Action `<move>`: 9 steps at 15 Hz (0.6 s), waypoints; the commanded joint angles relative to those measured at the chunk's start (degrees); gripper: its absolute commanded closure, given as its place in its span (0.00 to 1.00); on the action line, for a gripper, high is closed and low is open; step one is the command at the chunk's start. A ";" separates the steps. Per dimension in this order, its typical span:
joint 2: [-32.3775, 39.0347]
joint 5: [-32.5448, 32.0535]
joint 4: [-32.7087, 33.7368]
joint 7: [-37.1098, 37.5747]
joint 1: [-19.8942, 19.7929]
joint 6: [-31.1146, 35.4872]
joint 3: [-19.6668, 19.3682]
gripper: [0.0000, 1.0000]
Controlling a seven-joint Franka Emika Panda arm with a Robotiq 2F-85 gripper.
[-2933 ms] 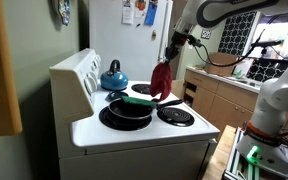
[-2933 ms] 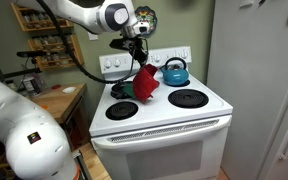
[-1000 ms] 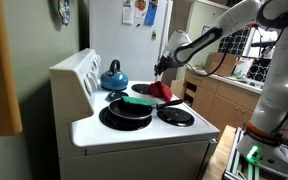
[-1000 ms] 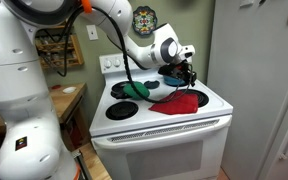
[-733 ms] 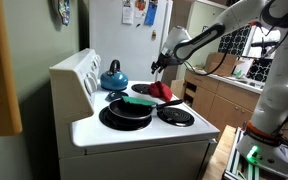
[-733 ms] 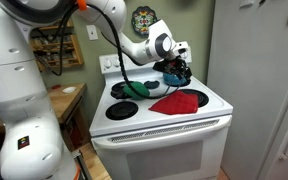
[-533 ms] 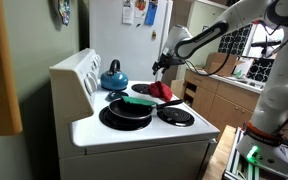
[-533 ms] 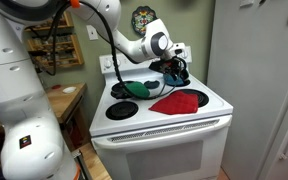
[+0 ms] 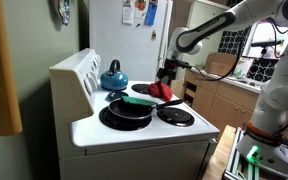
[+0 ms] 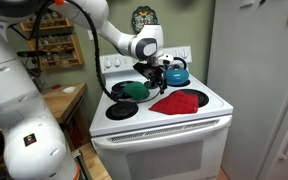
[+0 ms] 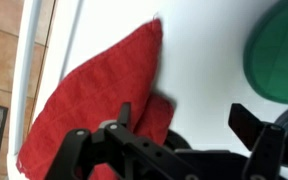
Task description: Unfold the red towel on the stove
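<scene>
blue kettle (image 9: 113,74) upright at rear | black pan (image 9: 119,114) in front, green round item (image 9: 137,100) on it | white fridge (image 10: 259,80) alongside

In an exterior view the stove (image 9: 144,150) is seen mid-distance from its side, backsplash at frame left. In an exterior view the stove (image 10: 164,138) is faced head-on from slightly above. Both share the cooktop and towel (image 9: 162,91). The wrist view looks down, close on the towel (image 11: 94,100).

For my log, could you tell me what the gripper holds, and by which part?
Nothing: the gripper hangs open above the red towel, which lies on the stove.
</scene>
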 commanded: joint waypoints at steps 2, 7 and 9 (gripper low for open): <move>-0.82 1.07 -2.39 0.11 -0.57 -9.87 -0.80 0.00; 1.11 2.77 -3.45 -1.01 -1.37 -11.59 -2.04 0.00; 1.70 3.08 -3.58 -1.07 -1.58 -11.38 -2.31 0.00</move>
